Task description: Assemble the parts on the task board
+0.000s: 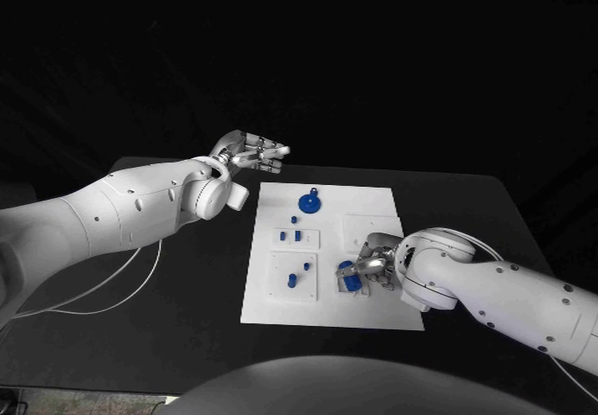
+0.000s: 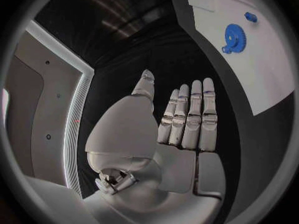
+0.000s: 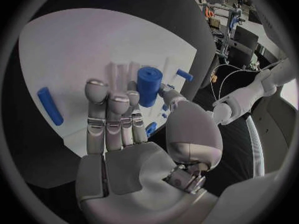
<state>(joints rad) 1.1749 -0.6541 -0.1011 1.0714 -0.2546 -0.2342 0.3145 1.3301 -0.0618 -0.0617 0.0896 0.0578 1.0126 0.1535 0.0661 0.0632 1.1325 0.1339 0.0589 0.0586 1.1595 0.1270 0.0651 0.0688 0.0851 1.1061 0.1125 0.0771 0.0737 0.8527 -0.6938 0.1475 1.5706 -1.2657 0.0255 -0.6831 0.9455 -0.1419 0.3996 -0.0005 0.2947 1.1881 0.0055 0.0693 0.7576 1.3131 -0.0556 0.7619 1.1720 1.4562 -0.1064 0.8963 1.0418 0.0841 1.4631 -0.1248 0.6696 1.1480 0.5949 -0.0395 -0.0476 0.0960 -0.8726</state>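
Note:
The white task board (image 1: 327,303) lies mid-table. On it I see a blue gear (image 1: 309,203), small blue pegs (image 1: 290,234) and a further peg (image 1: 293,279). My right hand (image 1: 374,264) hovers over the board's near right part. There a blue cylinder (image 3: 149,84) stands upright between its thumb and nearest finger, which appear to pinch it; the other fingers are curled. A blue rod (image 3: 50,106) lies flat on the board beside them. My left hand (image 1: 256,156) is raised beyond the board's far left corner, fingers straight and together, holding nothing. The gear (image 2: 235,37) is off to its side.
The board carries raised white sub-plates (image 1: 293,277) holding the pegs. A white cable (image 1: 112,277) loops on the black table under my left arm. A small blue peg (image 3: 184,75) lies past the cylinder near the board's edge.

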